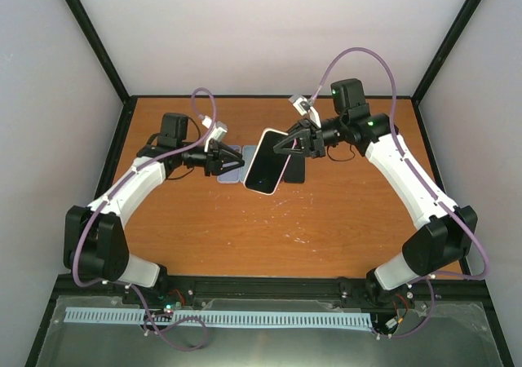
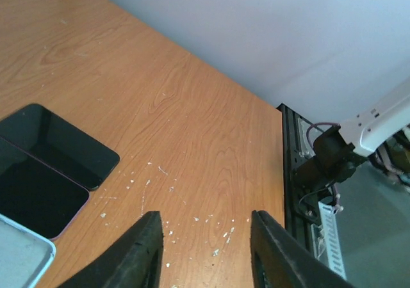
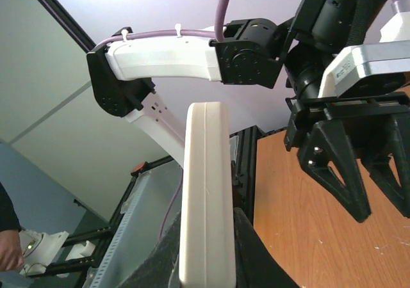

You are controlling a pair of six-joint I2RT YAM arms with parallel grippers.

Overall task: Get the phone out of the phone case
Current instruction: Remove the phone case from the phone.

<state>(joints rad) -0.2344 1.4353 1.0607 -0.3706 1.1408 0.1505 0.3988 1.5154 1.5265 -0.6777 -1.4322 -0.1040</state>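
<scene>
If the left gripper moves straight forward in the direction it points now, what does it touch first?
Probably the bare table, on the crumb-speckled wood ahead of the open left gripper. The two dark phones lie beside that line, not on it. Depth is hard to judge.

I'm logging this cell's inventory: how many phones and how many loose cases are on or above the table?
Phones: 3 (held phone, black phone, purple-edged phone)
Loose cases: 2 (light blue case, lavender case)
Total: 5
</scene>
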